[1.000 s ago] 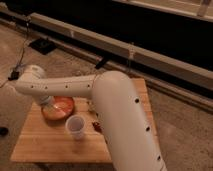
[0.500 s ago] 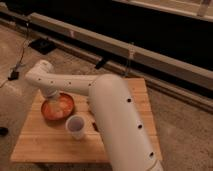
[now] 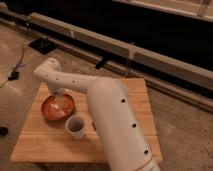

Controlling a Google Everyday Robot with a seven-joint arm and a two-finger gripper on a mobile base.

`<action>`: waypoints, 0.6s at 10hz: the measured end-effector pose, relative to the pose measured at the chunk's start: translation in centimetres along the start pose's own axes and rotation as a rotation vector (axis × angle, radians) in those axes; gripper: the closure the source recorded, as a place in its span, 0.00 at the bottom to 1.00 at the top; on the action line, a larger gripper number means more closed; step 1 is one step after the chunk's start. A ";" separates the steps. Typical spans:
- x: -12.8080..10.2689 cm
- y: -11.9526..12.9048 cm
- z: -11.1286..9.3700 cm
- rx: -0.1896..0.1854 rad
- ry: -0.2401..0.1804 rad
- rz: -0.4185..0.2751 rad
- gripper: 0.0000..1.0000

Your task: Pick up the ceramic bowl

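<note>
The ceramic bowl (image 3: 56, 107) is reddish-orange with a paler centre and sits on the left part of the wooden table (image 3: 135, 102). My white arm reaches from the lower right across the table, bends at its elbow over the table's far left, and comes down into the bowl. My gripper (image 3: 59, 99) is at the bowl's far side, just above its inside. A small white cup (image 3: 75, 126) stands right in front of the bowl. A small brown object (image 3: 93, 125) peeks out beside the arm, to the right of the cup.
The table is a low wooden slab on a concrete floor. A long pale ledge (image 3: 150, 52) runs behind it. A black cable and plug (image 3: 13, 75) lie on the floor at the left, and a dark mat (image 3: 42, 45) lies further back.
My arm's elbow has swung up and right, and the gripper has come down into the bowl.
</note>
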 end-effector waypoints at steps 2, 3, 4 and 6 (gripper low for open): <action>-1.9 1.6 0.5 -0.008 -0.007 0.082 0.39; -2.5 2.1 0.8 -0.007 -0.011 0.114 0.39; -2.9 2.6 1.2 -0.003 -0.017 0.139 0.39; -3.1 3.0 1.8 0.013 -0.020 0.159 0.39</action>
